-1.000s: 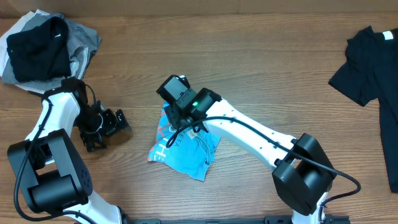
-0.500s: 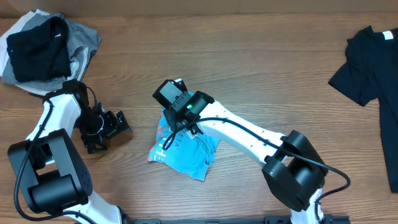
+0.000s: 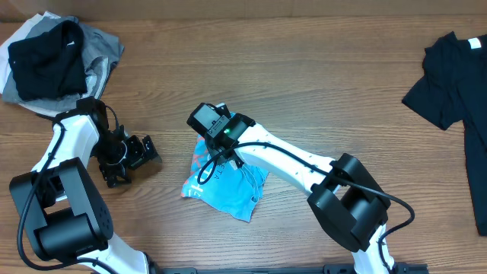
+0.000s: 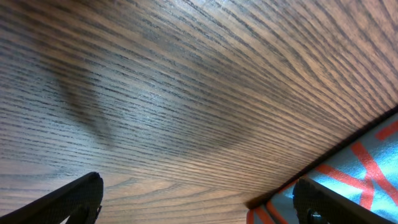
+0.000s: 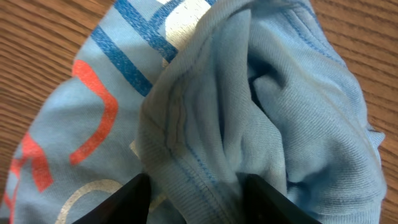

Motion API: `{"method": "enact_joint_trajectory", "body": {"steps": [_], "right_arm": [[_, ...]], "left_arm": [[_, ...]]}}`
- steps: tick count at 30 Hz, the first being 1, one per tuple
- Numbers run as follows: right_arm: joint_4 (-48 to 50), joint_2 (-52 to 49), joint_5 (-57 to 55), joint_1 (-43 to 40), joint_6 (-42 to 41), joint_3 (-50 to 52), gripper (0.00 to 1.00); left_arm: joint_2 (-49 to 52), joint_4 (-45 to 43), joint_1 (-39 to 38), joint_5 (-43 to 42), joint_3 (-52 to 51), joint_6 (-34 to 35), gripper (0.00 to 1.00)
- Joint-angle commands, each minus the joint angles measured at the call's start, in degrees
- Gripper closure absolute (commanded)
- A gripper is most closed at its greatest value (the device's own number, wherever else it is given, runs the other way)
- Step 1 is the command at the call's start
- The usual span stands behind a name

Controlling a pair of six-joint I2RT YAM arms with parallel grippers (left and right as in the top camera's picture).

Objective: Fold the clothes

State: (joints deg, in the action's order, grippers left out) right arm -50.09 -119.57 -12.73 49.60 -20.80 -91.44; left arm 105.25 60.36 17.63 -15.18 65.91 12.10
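A light blue shirt (image 3: 228, 186) with red, blue and white print lies crumpled at the table's middle. My right gripper (image 3: 215, 146) is down on its upper left part. In the right wrist view the gripper (image 5: 196, 199) is closing on a bunched fold of the shirt (image 5: 280, 93), with cloth filling the gap between the fingers. My left gripper (image 3: 141, 152) sits low over bare wood just left of the shirt. It is open and empty in the left wrist view (image 4: 199, 202), where the shirt's edge (image 4: 367, 162) shows by the right finger.
A pile of black, grey and white clothes (image 3: 53, 57) lies at the far left corner. A black shirt (image 3: 456, 76) lies spread at the right edge. Bare wooden table (image 3: 319, 68) surrounds the blue shirt.
My right arm has shifted slightly left and back over the shirt's upper corner, and the wrist has turned. The left arm has not moved.
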Motion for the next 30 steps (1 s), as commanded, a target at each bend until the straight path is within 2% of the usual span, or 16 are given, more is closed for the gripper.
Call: {"method": "enact_joint_trajectory", "body": {"steps": [1, 4, 11, 16, 21, 30], "right_arm": [[-0.13, -0.26, -1.77, 0.22, -0.22, -1.49, 0.47], [-0.13, -0.26, -1.86, 0.22, -0.24, -1.49, 0.49], [-0.13, -0.24, -5.55, 0.02, -1.95, -1.55, 0.6], [-0.33, -0.24, -5.9, -1.16, -2.47, -1.6, 0.82], [-0.85, -0.07, -6.99, -2.89, -3.45, -2.03, 0.95], [-6.95, -0.02, -9.66, -4.72, -3.48, -9.22, 0.96]], "left_arm": [[-0.79, -0.35, -0.07, -0.52, -0.46, 0.79, 0.0], [-0.79, -0.28, -0.07, -0.52, -0.46, 0.76, 0.0], [-0.79, -0.24, -0.07, -0.52, -0.46, 0.76, 0.0], [-0.79, -0.2, -0.07, -0.5, -0.46, 0.74, 0.0], [-0.79, -0.22, -0.07, -0.52, -0.46, 0.74, 0.0], [-0.79, -0.39, -0.07, -0.5, -0.46, 0.74, 0.0]]}}
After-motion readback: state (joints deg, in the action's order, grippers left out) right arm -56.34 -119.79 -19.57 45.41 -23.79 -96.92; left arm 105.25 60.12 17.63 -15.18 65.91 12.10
